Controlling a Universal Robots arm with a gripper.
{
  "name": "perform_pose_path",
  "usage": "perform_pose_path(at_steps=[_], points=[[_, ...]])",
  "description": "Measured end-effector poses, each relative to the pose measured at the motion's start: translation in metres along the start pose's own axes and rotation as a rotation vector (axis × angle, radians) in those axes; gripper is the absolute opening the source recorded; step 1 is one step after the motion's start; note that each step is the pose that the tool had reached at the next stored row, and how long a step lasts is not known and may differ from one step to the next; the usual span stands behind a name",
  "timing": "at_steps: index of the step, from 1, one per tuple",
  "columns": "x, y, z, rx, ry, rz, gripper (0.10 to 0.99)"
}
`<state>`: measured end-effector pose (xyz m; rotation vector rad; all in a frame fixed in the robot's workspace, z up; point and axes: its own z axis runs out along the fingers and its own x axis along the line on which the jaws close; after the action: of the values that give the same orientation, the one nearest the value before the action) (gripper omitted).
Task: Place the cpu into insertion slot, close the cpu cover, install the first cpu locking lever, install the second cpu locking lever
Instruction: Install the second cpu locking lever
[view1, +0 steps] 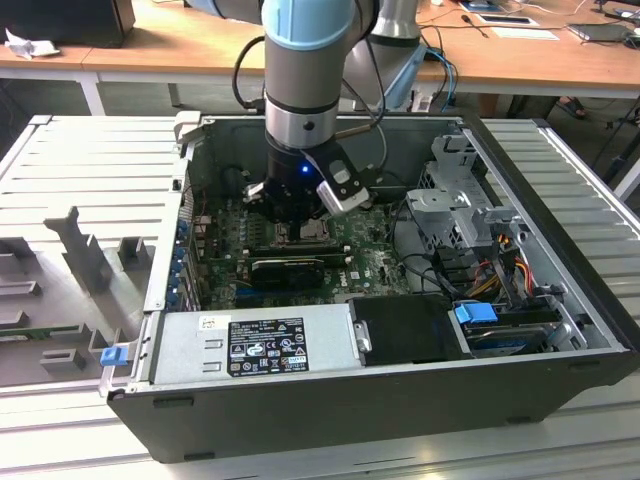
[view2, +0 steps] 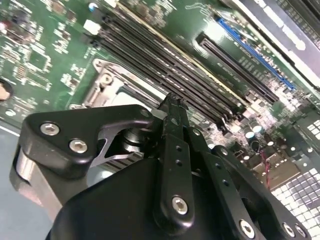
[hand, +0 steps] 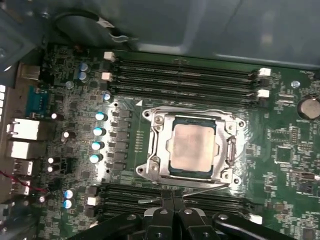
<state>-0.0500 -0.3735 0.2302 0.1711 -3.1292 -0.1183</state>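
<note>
In the first wrist view the cpu (hand: 192, 146) lies flat in the insertion slot (hand: 150, 161) of the green motherboard (hand: 285, 150). The silvery cpu cover (hand: 161, 142) is folded down around it, with the chip showing through its cut-out. One thin wire lever (hand: 190, 109) runs along the socket's edge beside the memory slots. Another wire lever (hand: 205, 189) lies slanted along the opposite edge. My gripper (hand: 173, 196) is shut, with its tips right at that slanted lever. The second wrist view shows the shut fingertips (view2: 172, 102) just beside a corner of the socket (view2: 107, 80).
The board sits deep in an open computer case (view1: 400, 400) on a ribbed metal table. Long black memory slots (hand: 185, 75) flank the socket. A drive cage (view1: 455, 190) and loose cables (view1: 500, 260) crowd the exterior view's right.
</note>
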Motion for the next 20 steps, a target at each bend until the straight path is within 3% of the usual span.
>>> perform_pose_path(at_steps=[9,20], points=[[0.0034,-0.0012,0.018,-0.003,0.0004,-0.009,0.106],[0.0181,-0.0108,0.0209,-0.071,-0.0078,-0.009,0.106]])
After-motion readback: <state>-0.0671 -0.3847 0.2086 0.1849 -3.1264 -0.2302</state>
